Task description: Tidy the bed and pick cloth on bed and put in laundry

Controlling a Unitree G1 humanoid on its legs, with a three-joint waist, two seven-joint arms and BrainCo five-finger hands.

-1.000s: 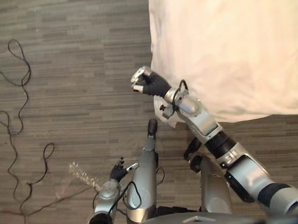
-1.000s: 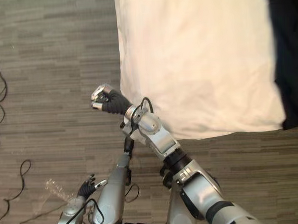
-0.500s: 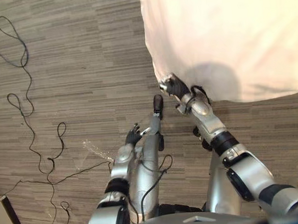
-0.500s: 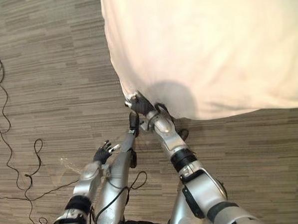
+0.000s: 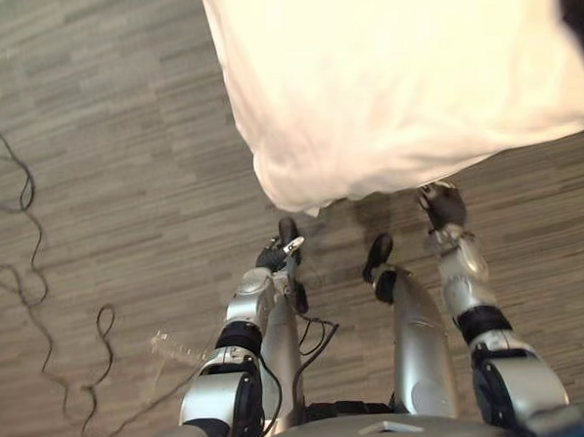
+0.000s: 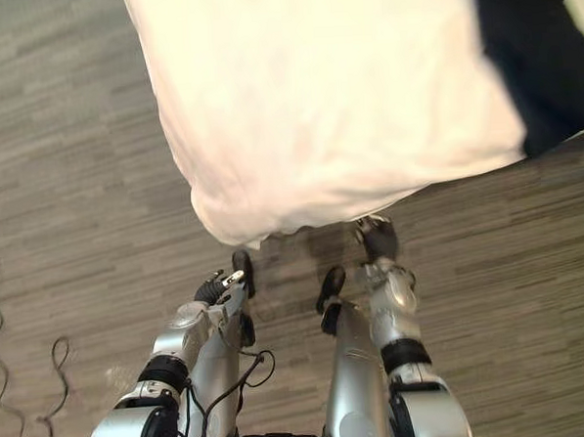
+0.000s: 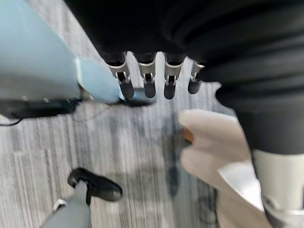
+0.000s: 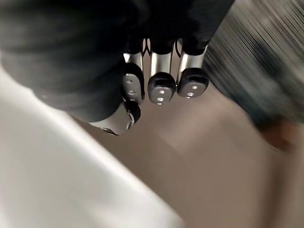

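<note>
Sheet [image 5: 392, 76] looks soft, light, floppy: best pinched at its hanging corner; left hand [image 5: 277, 254] relaxed, right hand [image 5: 443, 207] curled, holding the sheet's edge, only left empty

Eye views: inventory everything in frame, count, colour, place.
bed cover: 1, white, on the bed, corner hanging toward the floor
dark patch: 1, black, beside the cover's right edge; cannot tell what
floor: 1, grey planks, around the bed
clear item: 1, transparent, on floor by left arm; too faint to identify
left hand: 1, silver with dark cover, fingers relaxed, above floor below the cover's corner
right hand: 1, same colours, fingers curled, holding the cover's lower edge
</note>
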